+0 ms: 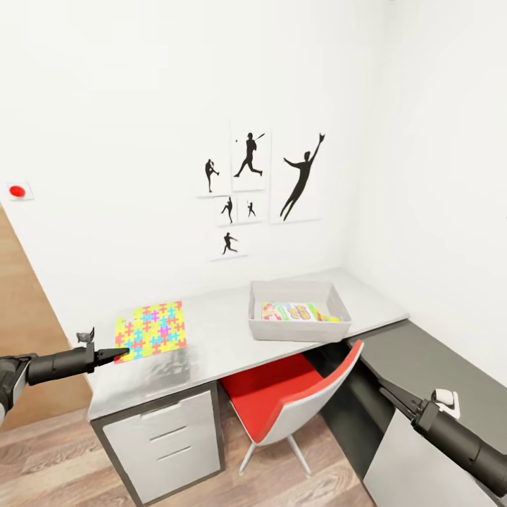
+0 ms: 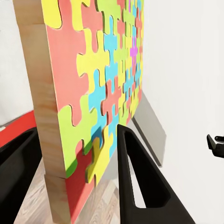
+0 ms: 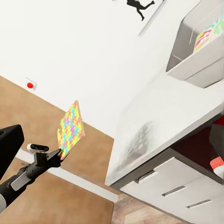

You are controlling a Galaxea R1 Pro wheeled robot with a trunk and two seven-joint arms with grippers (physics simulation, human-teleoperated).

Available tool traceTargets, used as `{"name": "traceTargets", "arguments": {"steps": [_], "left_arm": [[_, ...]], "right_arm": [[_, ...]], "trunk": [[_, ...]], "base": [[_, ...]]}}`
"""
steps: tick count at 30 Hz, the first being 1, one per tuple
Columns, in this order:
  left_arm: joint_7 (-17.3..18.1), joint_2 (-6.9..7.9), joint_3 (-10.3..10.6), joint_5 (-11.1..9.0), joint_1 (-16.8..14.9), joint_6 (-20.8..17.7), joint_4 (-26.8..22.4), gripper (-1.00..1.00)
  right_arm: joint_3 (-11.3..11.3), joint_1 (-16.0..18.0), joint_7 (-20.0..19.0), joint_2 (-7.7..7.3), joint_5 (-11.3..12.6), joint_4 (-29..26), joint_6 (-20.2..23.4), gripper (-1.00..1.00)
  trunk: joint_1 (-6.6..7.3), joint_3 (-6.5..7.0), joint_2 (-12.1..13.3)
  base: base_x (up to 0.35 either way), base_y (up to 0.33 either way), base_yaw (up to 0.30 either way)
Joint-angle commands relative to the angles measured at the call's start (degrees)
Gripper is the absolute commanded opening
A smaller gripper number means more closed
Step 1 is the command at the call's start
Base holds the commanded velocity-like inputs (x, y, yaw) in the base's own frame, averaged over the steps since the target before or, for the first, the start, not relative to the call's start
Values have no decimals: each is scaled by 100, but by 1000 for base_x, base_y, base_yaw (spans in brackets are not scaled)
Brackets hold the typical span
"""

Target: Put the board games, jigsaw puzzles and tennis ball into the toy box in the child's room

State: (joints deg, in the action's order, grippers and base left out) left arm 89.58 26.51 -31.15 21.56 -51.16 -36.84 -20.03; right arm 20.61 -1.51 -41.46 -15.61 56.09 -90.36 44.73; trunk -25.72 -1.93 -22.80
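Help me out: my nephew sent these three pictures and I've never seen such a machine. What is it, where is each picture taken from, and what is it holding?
It is a simulated two-armed robot in a child's room. The big picture comes from its head camera; the others from cameras near each gripper. The left gripper is shut on a multicoloured jigsaw puzzle, gripped at its edge and lifted off the table; the right wrist view shows it clear of the desk. The right gripper hangs low beside the red chair. The grey toy box on the table already holds colourful printed toys.
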Motion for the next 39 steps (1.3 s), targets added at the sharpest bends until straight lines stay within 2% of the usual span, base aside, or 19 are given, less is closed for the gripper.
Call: {"name": "traceTargets", "arguments": {"steps": [1,12,29,39], "left_arm": [[42,-2,-41,58,-8,-60,-1,-100],[42,2,-41,57,-8,-60,-1,-100],[42,2,-41,56,-8,-38,0,-100],[42,4,-41,52,-8,-15,-1,-100]], "right_arm": [[4,2,11,-2,24,-2,33,100],[11,2,12,-3,29,16,41,100],[82,2,-11,-3,30,18,53,100],[100,2,-18,-3,33,12,54,100]], "trunk": [[-6,-11,-12],[-6,-11,-12],[-6,37,-12],[-6,58,-12]], "base": [[180,0,3],[43,8,1],[26,234,-92],[107,58,-62]]}}
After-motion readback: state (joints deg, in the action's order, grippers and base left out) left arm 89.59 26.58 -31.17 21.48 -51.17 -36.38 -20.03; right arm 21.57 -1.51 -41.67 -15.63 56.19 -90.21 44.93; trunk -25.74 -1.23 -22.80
